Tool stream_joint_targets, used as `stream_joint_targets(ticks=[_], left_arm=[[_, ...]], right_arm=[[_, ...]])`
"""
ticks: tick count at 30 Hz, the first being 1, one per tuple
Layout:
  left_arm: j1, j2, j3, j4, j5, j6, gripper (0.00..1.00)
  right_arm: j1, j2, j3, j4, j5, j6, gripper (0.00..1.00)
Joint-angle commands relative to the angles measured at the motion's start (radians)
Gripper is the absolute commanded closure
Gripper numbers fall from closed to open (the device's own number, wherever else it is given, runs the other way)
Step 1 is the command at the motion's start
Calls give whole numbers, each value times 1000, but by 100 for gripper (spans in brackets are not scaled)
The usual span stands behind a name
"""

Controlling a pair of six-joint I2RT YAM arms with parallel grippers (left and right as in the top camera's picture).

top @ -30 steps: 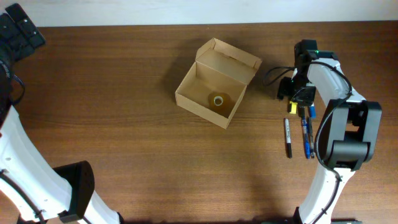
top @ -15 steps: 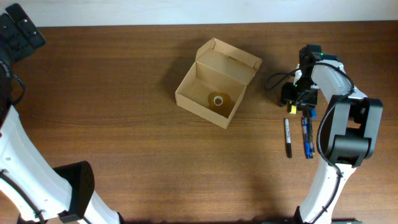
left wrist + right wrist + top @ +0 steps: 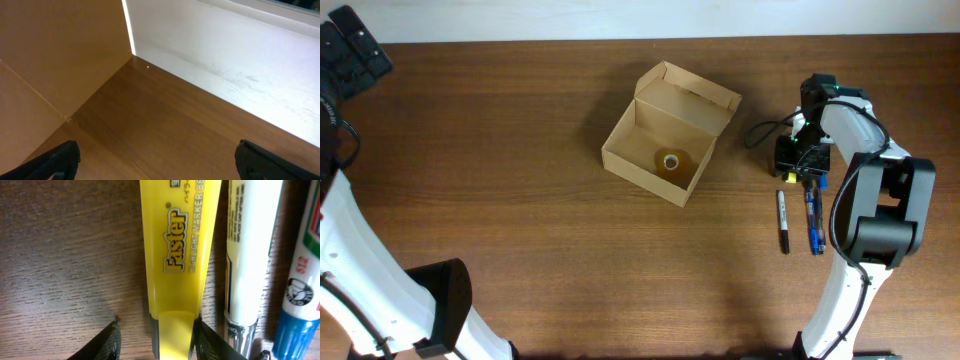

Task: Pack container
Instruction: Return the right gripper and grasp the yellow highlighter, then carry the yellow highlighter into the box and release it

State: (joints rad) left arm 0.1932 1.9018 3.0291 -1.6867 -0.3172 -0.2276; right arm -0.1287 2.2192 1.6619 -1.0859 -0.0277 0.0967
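The container (image 3: 638, 140) is a small tan cardboard box, open, with its flap lid standing up at the back; a small roll of tape (image 3: 670, 161) lies inside. My right gripper (image 3: 798, 165) is down on the table to the right of it. In the right wrist view it (image 3: 160, 340) is open and straddles a yellow highlighter (image 3: 177, 240); the left finger stands clear of the highlighter and the right finger is against it. My left gripper (image 3: 350, 50) is at the far left corner, open and empty (image 3: 160, 165).
A black marker (image 3: 783, 220) and blue pens (image 3: 812, 222) lie beside the highlighter; a white pen (image 3: 250, 245) and a blue-capped marker (image 3: 300, 300) show in the right wrist view. A tan panel (image 3: 55, 55) and a white wall (image 3: 225, 55) border the table's far left corner.
My right gripper has shifted slightly toward the pens, settling over the yellow highlighter. The left arm and the box have not moved.
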Motion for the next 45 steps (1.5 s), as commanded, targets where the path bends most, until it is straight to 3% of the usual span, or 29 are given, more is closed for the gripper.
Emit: stream_joint_targets(ticks=[1, 5, 11, 17, 19, 31, 39, 45], left_arm=[[7, 7, -2, 0, 7, 9, 0], [7, 7, -2, 0, 7, 9, 0], [7, 7, -2, 0, 7, 9, 0], [7, 7, -2, 0, 7, 9, 0], [7, 7, -2, 0, 7, 9, 0], [7, 7, -2, 0, 7, 9, 0], [7, 7, -2, 0, 7, 9, 0], [7, 7, -2, 0, 7, 9, 0]], right_arm=[[-3, 13, 6, -1, 14, -3, 50], [-5, 13, 6, 1, 52, -3, 49], [-5, 13, 6, -12, 50, 16, 72], [-4, 13, 6, -28, 50, 16, 85], [-4, 13, 6, -33, 50, 16, 96], [-2, -15, 93, -124, 18, 28, 96], [31, -106, 339, -255, 5, 43, 96], [150, -172, 559, -345, -21, 38, 96]])
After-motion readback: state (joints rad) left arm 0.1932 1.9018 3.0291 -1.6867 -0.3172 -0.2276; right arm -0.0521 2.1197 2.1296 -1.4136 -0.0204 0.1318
